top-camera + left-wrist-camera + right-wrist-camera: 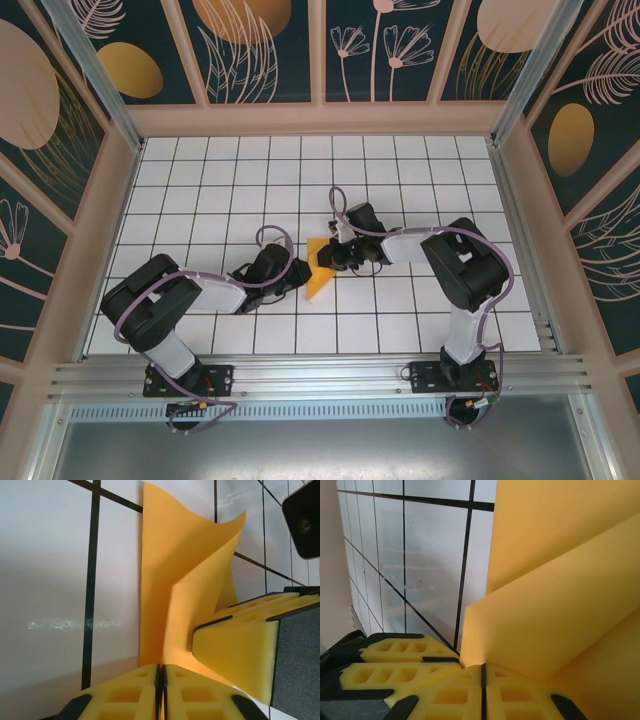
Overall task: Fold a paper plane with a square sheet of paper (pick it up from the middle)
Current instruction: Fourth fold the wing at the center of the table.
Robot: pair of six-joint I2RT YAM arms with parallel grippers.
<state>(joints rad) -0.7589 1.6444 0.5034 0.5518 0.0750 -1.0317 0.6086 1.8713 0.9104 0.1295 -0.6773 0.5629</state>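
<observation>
Where the two arms meet near the middle of the white-tiled desk (200, 170), the orange-yellow sheet of paper (318, 268) hangs between them, partly folded and raised off the tiles. The left hand (160, 672) has its yellow pads pressed together on the sheet's near edge, and from there the paper (185, 580) rises in a curled, creased flap. The right hand (483, 672) is likewise clamped on the sheet (560, 580), pads closed with the paper between them. Seen from above, the left hand (297, 270) and the right hand (335, 255) sit just beside each other.
</observation>
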